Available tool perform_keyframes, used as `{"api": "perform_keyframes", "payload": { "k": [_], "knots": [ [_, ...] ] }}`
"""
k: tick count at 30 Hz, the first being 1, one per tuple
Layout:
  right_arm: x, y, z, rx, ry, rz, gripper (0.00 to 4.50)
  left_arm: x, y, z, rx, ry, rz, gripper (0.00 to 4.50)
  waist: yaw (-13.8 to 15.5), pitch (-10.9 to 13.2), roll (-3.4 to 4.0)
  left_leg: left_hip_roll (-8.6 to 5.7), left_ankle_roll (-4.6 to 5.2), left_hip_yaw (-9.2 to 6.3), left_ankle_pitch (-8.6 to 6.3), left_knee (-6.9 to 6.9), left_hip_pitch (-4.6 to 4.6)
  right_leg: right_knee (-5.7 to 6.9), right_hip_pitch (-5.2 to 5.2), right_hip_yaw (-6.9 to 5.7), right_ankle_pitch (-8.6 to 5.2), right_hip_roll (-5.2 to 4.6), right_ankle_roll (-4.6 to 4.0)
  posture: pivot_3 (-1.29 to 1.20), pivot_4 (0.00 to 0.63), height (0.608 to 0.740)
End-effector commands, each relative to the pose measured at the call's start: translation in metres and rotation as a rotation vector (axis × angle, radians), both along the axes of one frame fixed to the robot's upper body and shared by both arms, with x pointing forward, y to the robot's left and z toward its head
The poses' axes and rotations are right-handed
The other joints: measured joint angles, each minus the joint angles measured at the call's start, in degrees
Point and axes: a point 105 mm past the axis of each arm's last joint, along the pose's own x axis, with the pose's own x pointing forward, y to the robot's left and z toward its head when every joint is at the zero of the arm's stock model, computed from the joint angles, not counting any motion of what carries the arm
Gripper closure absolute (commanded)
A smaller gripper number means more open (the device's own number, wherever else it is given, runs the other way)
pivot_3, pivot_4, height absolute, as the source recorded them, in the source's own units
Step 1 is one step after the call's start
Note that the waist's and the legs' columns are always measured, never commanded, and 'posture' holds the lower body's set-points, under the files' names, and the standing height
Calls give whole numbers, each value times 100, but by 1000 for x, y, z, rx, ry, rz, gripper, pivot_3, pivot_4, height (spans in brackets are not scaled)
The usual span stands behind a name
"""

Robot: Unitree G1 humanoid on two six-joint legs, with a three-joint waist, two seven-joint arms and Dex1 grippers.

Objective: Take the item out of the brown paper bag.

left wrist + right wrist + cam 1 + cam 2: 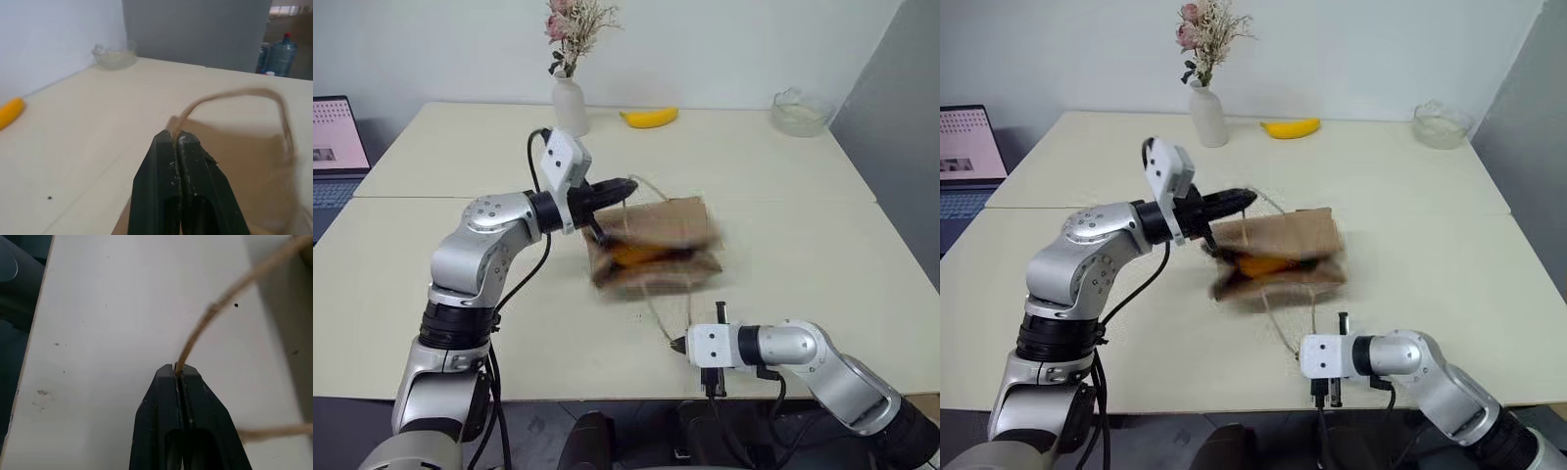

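Note:
The brown paper bag (pixel 658 227) hangs tilted and blurred over the middle of the table, its mouth gaping toward me. Inside the mouth shows the item (pixel 634 257), a small rounded orange-yellow thing. My left gripper (pixel 626 185) is at the bag's upper left, shut on one tan cord handle (pixel 234 95) and holding it up. My right gripper (pixel 676 345) is low near the table's front edge, shut on the other cord handle (pixel 220 301), which runs from the bag down to it.
At the far side of the table (pixel 803 264) stand a white vase (pixel 570 106) with dried flowers, a yellow banana (pixel 649 117) and a glass bowl (pixel 800 113). A laptop (pixel 337 137) sits beyond the table's left end.

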Motion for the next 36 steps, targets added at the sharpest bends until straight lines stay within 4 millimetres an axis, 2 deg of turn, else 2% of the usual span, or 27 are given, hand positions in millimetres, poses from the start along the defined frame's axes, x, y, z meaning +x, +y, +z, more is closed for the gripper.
{"api": "perform_keyframes", "payload": {
  "k": [1, 4, 7, 14, 20, 26, 31, 36],
  "knots": [
    [-6, -6, -19, -74, 45, -6, 4461, -2, 1, 26, -25, -103, 10, 4500, -2, -4, -1, 0, 0, 0, 0, -1, 3, 0, 3, 0, 0, 0, 0, 0, 150, 740],
    [-6, -3, -16, -60, 35, -8, 4461, -2, -2, 32, -44, -111, 2, 4500, -3, -7, -5, 0, 0, 1, 0, -1, 6, 3, 3, 1, 0, 0, 0, 0, 150, 740],
    [-3, 3, -7, -9, 14, -21, 4461, -9, -7, 30, -43, -92, -41, 4500, -7, -11, -12, 4, -1, 0, 1, 0, 6, 6, 3, 1, 0, -1, 0, 0, 150, 740],
    [5, 14, 32, 231, 51, -132, 4461, -42, -23, 9, -32, 5, -187, 4500, -23, -10, -10, 11, -3, -1, 1, -2, 5, 14, -4, 1, 0, 0, -1, 0, 150, 740],
    [-10, 4, 57, 295, 168, -132, 2467, -60, -31, 1, -39, 57, -243, 4500, -13, -10, -11, 4, -6, -5, 3, 0, 3, 11, 0, -2, 0, -4, -1, 0, 150, 740],
    [-31, -8, 75, 295, 253, -87, 177, -68, -36, -6, -47, 91, -265, 4500, -10, -9, -11, 4, -5, -4, 3, -2, 2, 9, -1, -1, 0, -4, -1, 0, 150, 740],
    [-29, -8, 91, 382, 284, -98, 66, -69, -37, -6, -50, 95, -268, 4500, -16, -9, -11, 4, -5, -5, 3, -2, 5, 11, 0, -1, 0, 0, -1, 0, 150, 740],
    [-11, 5, 94, 459, 264, -166, 66, -64, -34, 1, -63, 80, -248, 4500, -16, -9, -11, 4, -5, -6, 3, -2, 3, 9, -1, -2, -1, 1, -1, 0, 150, 740]
  ]
}}
